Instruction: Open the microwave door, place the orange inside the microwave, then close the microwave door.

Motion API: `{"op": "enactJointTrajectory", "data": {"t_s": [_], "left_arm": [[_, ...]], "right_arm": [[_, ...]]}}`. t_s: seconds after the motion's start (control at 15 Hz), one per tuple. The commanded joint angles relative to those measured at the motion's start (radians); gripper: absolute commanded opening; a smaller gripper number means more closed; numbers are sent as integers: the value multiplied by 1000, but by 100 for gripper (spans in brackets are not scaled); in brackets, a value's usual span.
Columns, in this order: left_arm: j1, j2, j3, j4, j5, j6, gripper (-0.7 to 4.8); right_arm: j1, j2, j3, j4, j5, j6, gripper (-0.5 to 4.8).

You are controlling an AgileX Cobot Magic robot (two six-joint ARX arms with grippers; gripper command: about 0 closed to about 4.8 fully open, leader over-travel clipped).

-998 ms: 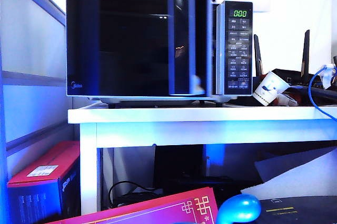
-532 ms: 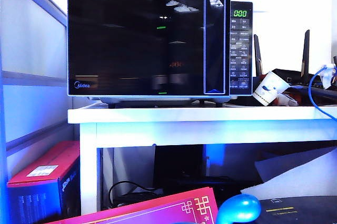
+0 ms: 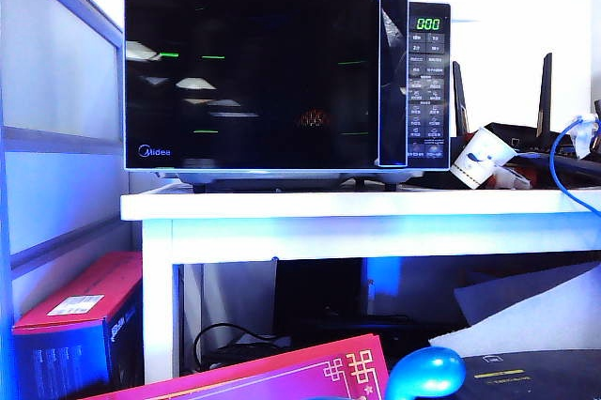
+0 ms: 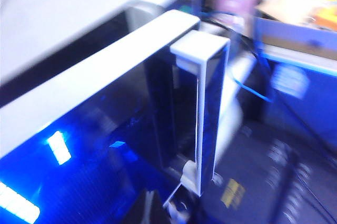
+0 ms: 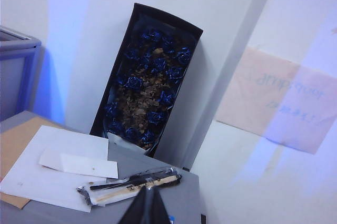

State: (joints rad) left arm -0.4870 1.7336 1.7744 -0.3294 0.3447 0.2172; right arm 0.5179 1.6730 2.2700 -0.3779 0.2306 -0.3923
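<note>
Now the microwave door [image 3: 252, 76] has swung flush; left gripper [image 4: 150, 211] above it and right gripper [image 5: 146, 208] off aside, both jaws clenched empty; task looks done.

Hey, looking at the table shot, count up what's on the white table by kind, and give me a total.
Microwave: 1
Paper cup, tipped over: 1
Router antennas: 2
Blue cable: 1
Total: 5

Cluttered office or lab room. A microwave [image 3: 282, 81] sits on a white table [image 3: 357, 205]. At four o'clock, a router [image 3: 526, 128], cables and cardboard boxes.
</note>
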Motion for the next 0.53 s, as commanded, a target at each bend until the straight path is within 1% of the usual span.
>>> {"op": "enactJointTrajectory", "data": {"t_s": [0.07,0.2,0.27,0.4,0.53], "left_arm": [[1,38,3,115,-67,-102,-6],[1,62,3,176,-83,-102,-6],[1,84,3,237,-89,-103,-6],[1,119,4,311,-122,-103,-6],[1,150,4,355,-124,-109,-6]], "right_arm": [[2,-8,4,20,-5,4,-5],[2,-8,4,19,-5,4,-5],[2,-8,4,20,-5,4,-5],[2,-8,4,23,-5,4,-5],[2,-8,4,26,-5,3,-5]]}}
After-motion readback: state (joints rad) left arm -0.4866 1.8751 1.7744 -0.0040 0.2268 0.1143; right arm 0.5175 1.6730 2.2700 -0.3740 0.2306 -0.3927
